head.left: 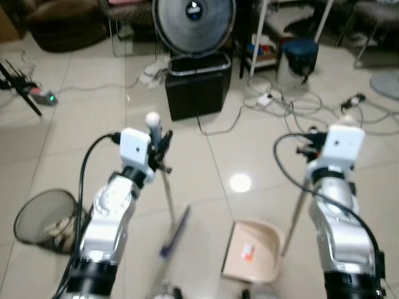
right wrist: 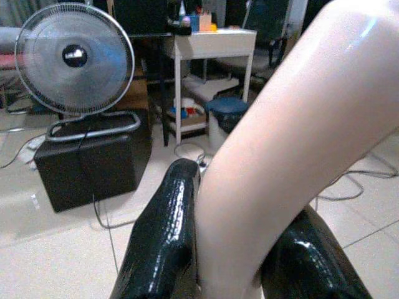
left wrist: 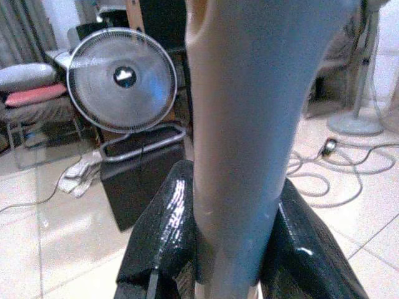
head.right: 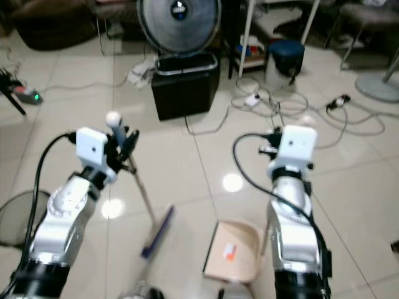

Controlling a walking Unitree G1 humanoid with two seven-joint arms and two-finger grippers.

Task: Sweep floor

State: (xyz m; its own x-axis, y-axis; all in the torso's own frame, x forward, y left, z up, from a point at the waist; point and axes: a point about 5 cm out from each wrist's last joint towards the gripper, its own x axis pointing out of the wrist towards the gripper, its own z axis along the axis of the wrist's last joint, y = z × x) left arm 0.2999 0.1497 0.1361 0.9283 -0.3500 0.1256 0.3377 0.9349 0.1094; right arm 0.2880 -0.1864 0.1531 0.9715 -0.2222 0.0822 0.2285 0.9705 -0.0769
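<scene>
Glossy tile worries me: my left gripper [head.left: 163, 144] clamps the broom [head.left: 168, 198], my right gripper [right wrist: 240, 249] clamps the dustpan [head.left: 252, 250] handle, pan on floor; either could skid.

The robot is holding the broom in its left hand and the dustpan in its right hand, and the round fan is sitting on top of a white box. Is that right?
Almost. The box under the fan is black, not white, as the left eye view shows. The rest holds: the left hand grips the broom handle, and the right hand is clamped on the dustpan handle.
</scene>
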